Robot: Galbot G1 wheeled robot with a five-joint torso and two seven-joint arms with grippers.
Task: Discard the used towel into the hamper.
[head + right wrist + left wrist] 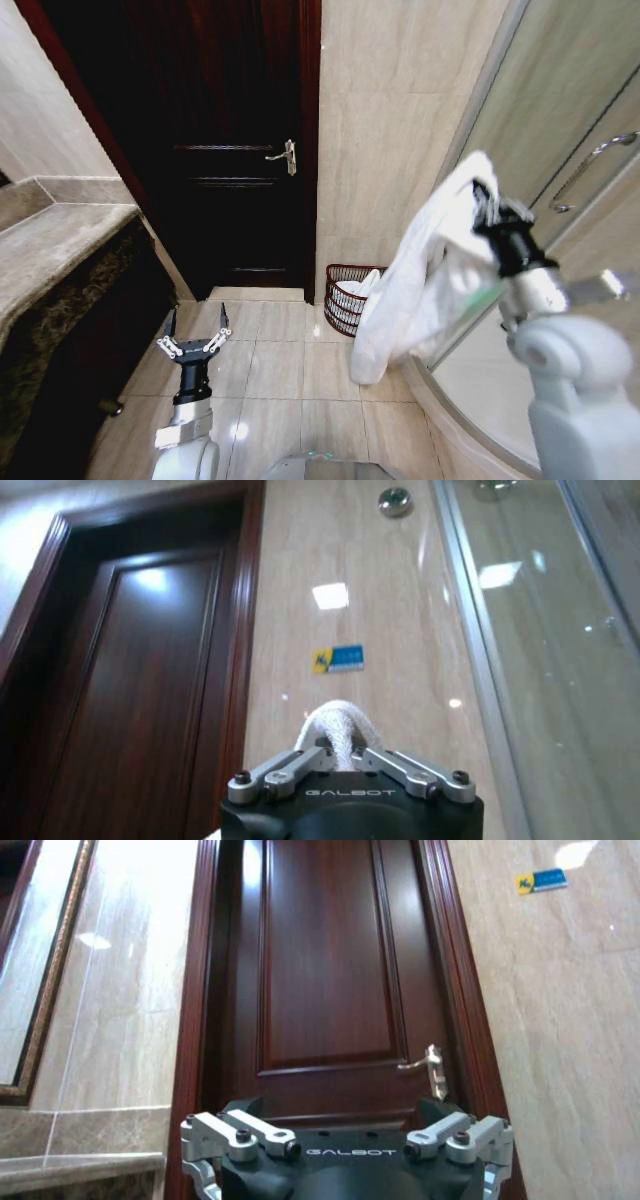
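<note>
The right end effector (488, 205) is raised high on the robot's right side, beside the glass shower enclosure (560, 150). It is clamped on the upper end of a white towel (425, 280). In the right wrist view a bunched fold of the towel (338, 727) sticks up between the closed fingers (400, 769). The rest of the cloth hangs down freely from the grip in a long drape, clear of the floor.

The hamper (345, 297) sits on the tiled floor (280, 380) against the beige wall, just to the right of the dark wooden door (230, 150). It is a reddish-brown openwork basket and some white fabric already lies inside it. The hanging towel's lower edge is in front of the hamper's right side as seen from the head, covering part of its rim; the towel is not in the basket.

The left end effector (195, 335) is held low over the floor tiles on the robot's left, near the stone bench (50, 245). Its fingers (170, 330) are spread apart with nothing between them, pointing toward the door. The left wrist view faces that door and its metal handle (428, 1069).
</note>
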